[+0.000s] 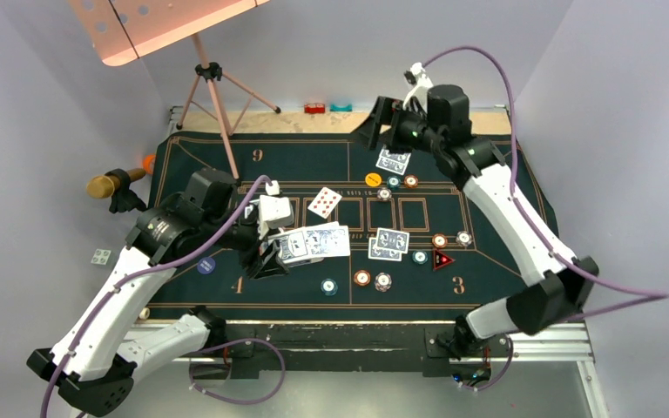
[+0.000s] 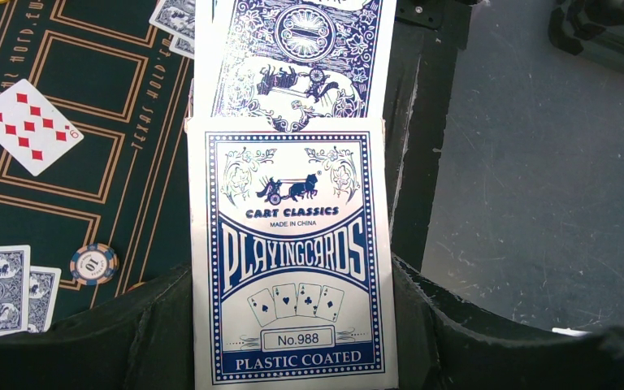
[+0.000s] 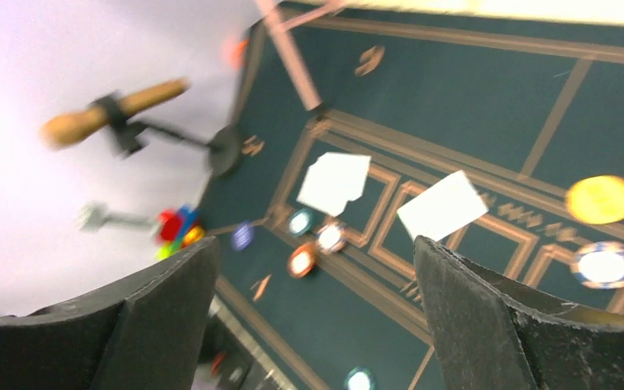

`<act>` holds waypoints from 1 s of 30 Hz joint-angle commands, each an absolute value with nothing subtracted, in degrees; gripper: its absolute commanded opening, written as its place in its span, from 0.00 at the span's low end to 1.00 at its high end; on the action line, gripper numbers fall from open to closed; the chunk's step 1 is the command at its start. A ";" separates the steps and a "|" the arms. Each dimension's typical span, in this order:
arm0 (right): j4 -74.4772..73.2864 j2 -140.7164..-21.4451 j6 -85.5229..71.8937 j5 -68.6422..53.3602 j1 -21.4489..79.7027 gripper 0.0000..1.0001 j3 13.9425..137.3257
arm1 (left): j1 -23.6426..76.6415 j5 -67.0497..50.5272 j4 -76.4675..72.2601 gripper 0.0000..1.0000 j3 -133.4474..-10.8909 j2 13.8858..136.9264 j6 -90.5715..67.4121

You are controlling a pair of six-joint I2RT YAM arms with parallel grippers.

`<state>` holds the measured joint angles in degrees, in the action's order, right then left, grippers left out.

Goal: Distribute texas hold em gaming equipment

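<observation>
My left gripper (image 1: 266,255) (image 2: 291,268) is shut on a blue-and-white playing card box (image 2: 292,252) (image 1: 314,242), held high over the mat's near left, with cards (image 2: 301,57) sliding out of its far end. My right gripper (image 1: 381,131) (image 3: 315,244) hovers open and empty over the mat's far side, just beyond two face-down cards (image 1: 393,161). A face-up nine of diamonds (image 1: 324,202) (image 2: 26,126) and another face-down pair (image 1: 388,244) lie mid-mat. Striped chips (image 1: 362,278), a yellow disc (image 1: 372,179) (image 3: 601,199), a blue disc (image 1: 206,266) and a red triangle marker (image 1: 441,259) are spread around.
The green gold-lined mat (image 1: 496,261) covers the table. A tripod stand (image 1: 213,87) rises at the far left, its foot on the mat. A wooden-handled tool (image 1: 115,183) sits off the left edge. Red (image 1: 314,108) and teal (image 1: 341,107) blocks rest behind the mat.
</observation>
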<state>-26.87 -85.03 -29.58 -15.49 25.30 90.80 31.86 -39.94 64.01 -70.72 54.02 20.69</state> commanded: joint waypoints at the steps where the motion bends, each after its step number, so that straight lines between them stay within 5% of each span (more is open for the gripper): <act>1: -18.63 -80.19 -38.46 -39.98 25.42 0.92 81.20 | 31.33 -40.55 62.18 0.00 -72.83 53.96 21.91; 14: -15.66 -67.42 -44.83 -51.91 26.91 0.96 66.27 | 31.33 -40.34 61.04 0.00 -73.28 54.97 21.67; 30: -17.21 -66.97 -47.42 -49.17 36.56 0.98 59.69 | 31.30 -38.90 59.82 0.00 -74.38 56.84 21.47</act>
<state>-17.50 -67.96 -46.26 -48.99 36.23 60.64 31.83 -38.17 62.70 -71.33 56.66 20.75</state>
